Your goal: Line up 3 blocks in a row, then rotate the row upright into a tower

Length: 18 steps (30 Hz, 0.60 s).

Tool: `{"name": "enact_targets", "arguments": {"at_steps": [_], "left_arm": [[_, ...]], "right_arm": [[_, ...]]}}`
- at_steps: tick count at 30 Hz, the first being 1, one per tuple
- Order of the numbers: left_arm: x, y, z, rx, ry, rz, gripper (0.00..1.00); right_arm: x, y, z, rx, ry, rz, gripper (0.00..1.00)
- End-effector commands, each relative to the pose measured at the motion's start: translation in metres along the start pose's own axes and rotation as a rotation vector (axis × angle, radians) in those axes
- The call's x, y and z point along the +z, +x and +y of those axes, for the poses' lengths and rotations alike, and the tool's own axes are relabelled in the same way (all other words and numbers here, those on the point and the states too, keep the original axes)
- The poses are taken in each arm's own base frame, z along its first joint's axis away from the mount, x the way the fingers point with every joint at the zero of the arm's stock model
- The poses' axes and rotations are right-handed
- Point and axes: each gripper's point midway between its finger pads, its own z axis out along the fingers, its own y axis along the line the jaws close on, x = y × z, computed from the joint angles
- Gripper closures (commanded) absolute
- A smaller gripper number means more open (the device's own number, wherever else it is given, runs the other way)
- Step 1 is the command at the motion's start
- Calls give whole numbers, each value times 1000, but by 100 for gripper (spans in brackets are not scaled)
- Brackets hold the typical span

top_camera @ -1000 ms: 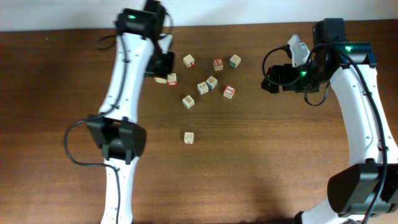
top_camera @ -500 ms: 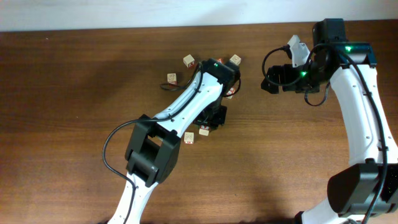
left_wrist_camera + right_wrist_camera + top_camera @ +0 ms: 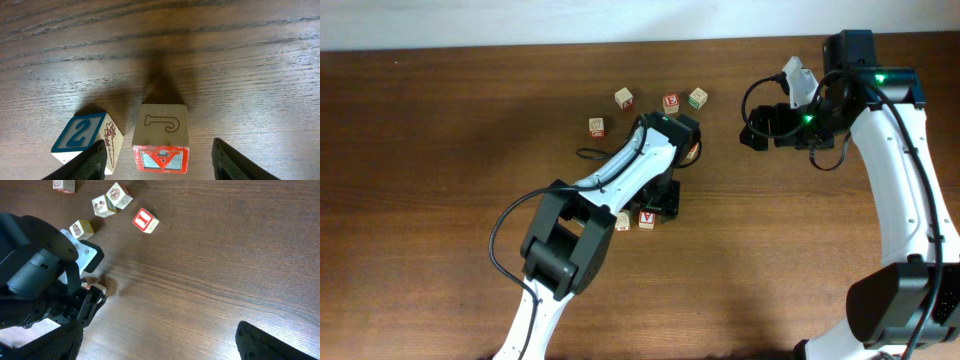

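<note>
**A:** Dark wood-grain table (image 3: 420, 200), with a white wall strip along the far edge. Where is the work?

**B:** Mid-table. The left gripper (image 3: 160, 152) hangs low over the red-faced block (image 3: 161, 125). Its jaws stand apart with a gap on each side, so nothing is clamped. The block rests flat, its red face on top and a J toward the wrist camera.

**A:** And its neighbour?

**B:** That's the blue-sided cube (image 3: 82, 140), just beside it and not touching. Not ours.

**A:** The other arm?

**B:** The right gripper (image 3: 157, 342) hovers off to the right, spread wide and empty.

**A:** How far along?

**B:** I judge this block has already been carried here and set down. One pale block (image 3: 597, 127) and a second pale block (image 3: 670, 102), both with reddish prints, sit near the far edge by the green-faced cube (image 3: 697, 97). They are well apart from either gripper. Those two look left to do.
</note>
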Motion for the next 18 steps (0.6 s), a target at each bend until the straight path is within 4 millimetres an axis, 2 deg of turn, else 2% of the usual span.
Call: {"name": "enact_targets", "arguments": {"at_steps": [1, 2, 3, 5, 6, 9, 11, 13, 15, 17, 18], "left_arm": [[-50, -30, 25, -57, 10, -164, 30], [-86, -54, 42, -89, 61, -276, 21], [-111, -74, 57, -89, 90, -369, 19], [-132, -98, 75, -83, 109, -466, 18], [-139, -114, 90, -97, 117, -523, 14], [-148, -157, 149, -228, 90, -662, 16], [-139, -179, 170, -275, 92, -702, 16], [-120, -193, 177, -290, 97, -694, 16], [-93, -199, 173, -284, 89, -647, 16], [-60, -198, 157, -256, 78, -573, 17], [-44, -197, 148, -238, 70, -533, 24]], "right_arm": [[-2, -3, -2, 8, 7, -9, 3], [-2, -3, -2, 8, 7, -9, 3], [-2, -3, -2, 8, 7, -9, 2], [-2, -3, -2, 8, 7, -9, 2], [-2, -3, -2, 8, 7, -9, 3], [-2, -3, -2, 8, 7, -9, 3], [-2, -2, -2, 8, 7, -8, 2], [-2, -3, -2, 8, 7, -9, 2], [-2, -3, -2, 8, 7, -9, 2], [-2, -2, -2, 8, 7, -8, 2], [-2, -3, -2, 8, 7, -9, 3]]}}
